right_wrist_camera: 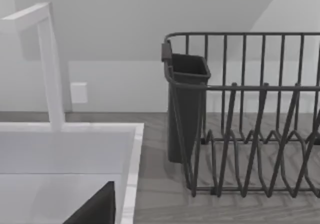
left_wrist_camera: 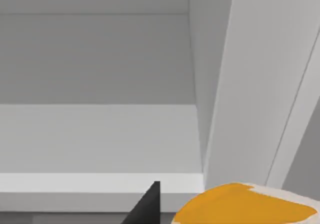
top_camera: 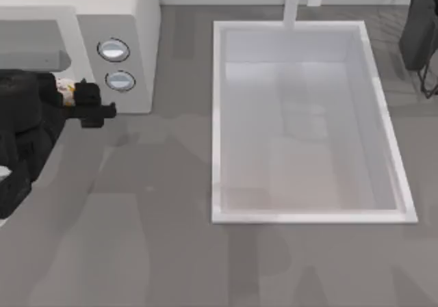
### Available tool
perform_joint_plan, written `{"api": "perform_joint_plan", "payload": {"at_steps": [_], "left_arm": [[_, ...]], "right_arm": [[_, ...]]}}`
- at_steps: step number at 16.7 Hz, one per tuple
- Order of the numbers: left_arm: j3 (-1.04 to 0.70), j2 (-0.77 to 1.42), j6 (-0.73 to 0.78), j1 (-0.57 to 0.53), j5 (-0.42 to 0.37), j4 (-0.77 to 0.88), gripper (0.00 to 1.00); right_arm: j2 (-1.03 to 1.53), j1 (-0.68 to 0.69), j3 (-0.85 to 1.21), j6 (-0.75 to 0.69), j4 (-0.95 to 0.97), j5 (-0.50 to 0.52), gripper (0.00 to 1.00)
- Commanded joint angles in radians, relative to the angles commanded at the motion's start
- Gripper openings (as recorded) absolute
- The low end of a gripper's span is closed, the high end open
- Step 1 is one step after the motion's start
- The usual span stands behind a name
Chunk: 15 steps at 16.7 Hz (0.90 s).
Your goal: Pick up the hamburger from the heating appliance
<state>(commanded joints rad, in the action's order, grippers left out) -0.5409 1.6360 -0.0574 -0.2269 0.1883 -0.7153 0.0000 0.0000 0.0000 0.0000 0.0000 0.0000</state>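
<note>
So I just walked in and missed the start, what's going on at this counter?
The left gripper is at the front of the heating appliance, at the top view's left, with the hamburger right at its fingers; whether they are closed on it is hard to tell. The left wrist view shows the hamburger at the cavity's mouth. The right arm is parked near the dish rack beside the sink.

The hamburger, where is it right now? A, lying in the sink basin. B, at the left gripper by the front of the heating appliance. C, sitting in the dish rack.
B: the hamburger sits at the left gripper, just in front of the heating appliance, beside its knobs.
</note>
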Motion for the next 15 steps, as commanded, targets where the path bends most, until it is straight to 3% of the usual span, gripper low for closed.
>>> {"api": "perform_joint_plan", "payload": {"at_steps": [7,14,15], "left_arm": [[0.110,0.316,0.001,-0.003,-0.007,-0.465,0.00],[0.130,0.364,0.001,-0.003,-0.008,-0.521,0.00],[0.130,0.364,0.001,-0.003,-0.008,-0.521,0.08]], "right_arm": [[0.000,0.000,0.000,0.000,0.000,0.000,1.00],[0.000,0.000,0.000,0.000,0.000,0.000,1.00],[0.000,0.000,0.000,0.000,0.000,0.000,1.00]]}}
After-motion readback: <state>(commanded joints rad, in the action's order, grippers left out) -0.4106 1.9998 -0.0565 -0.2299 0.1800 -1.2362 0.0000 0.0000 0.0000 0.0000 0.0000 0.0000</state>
